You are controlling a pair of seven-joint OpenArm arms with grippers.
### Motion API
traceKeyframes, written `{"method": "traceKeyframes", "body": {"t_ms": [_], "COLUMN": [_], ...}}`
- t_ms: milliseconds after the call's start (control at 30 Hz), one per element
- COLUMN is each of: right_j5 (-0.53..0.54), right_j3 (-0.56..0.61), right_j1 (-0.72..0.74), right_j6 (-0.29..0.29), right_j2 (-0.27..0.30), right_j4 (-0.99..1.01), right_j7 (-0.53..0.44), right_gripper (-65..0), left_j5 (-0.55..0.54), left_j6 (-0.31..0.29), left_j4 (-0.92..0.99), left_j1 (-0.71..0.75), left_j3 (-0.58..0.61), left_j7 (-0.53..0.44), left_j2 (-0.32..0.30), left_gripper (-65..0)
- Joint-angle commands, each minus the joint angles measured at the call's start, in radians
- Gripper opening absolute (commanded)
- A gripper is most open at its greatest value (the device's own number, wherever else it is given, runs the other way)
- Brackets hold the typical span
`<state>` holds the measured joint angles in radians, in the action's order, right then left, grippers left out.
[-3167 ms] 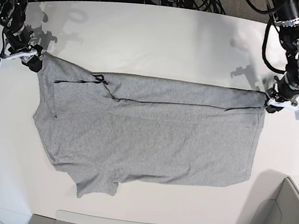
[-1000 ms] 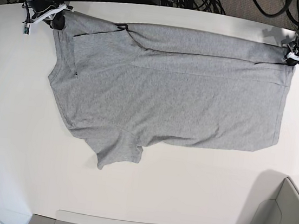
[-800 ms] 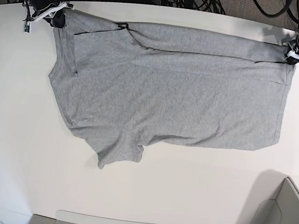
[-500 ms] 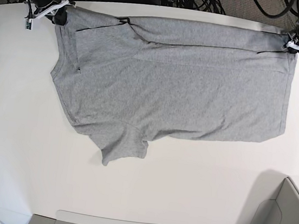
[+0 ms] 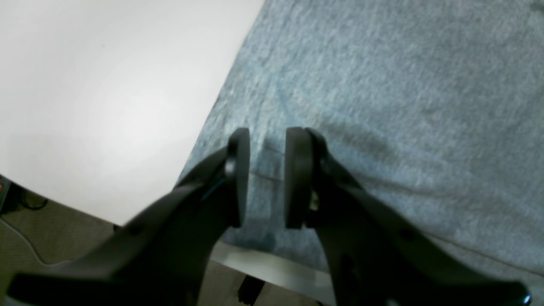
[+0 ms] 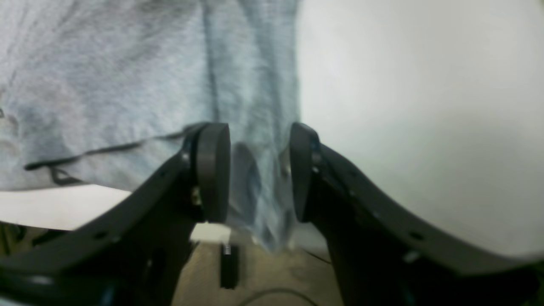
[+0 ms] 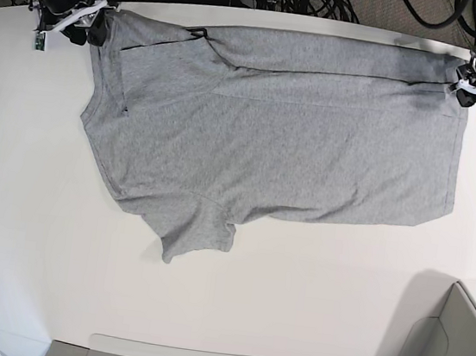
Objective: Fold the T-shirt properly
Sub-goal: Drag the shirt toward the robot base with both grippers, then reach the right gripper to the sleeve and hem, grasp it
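Heather-grey cotton T-shirt [image 7: 270, 130] spread flat on the white counter [image 7: 293, 298], far edge between the parted jaws of both grippers, left [image 5: 264, 178] and right [image 6: 260, 172]: release step; next, regrasp for a fold.

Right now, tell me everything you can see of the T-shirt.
The T-shirt is heather-grey knit cloth, spread mostly flat on the white table, long side running across the base view. One short sleeve juts toward the near edge. A fold runs along its far edge. The left gripper and right gripper straddle its far corners, jaws parted.
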<state>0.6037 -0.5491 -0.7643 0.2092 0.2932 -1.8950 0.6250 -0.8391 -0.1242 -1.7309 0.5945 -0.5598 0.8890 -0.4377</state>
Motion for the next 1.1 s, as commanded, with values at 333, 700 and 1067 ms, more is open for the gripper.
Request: {"method": "traceKeyframes", "body": {"t_ms": [333,700,1067], "right_j5": [0.009,-0.233,-0.512], "right_j3": [-0.161,0.231,0.389], "right_j1": [0.027,0.691,1.069], "right_j6": [0.000,0.002,-0.004], "right_j2": [-0.009,0.014,-0.140], "right_j4": [-0.050,0.159,0.747], "right_j7": [-0.018,0.166,-0.029], "right_gripper": [-41.3,-41.3,-41.3], "left_j5": [-0.009,-0.007,-0.007], "left_j6": [-0.001,-0.001,-0.002], "left_j4": [-0.017,-0.017,-0.017], "left_j1": [0.002,-0.291,-0.316], "left_j3": [-0.111,-0.108,-0.107], "left_j7": [-0.014,0.183,0.195], "left_j2": [-0.016,-0.016,-0.014], "left_gripper": [-50.7,-50.8,-50.8]}}
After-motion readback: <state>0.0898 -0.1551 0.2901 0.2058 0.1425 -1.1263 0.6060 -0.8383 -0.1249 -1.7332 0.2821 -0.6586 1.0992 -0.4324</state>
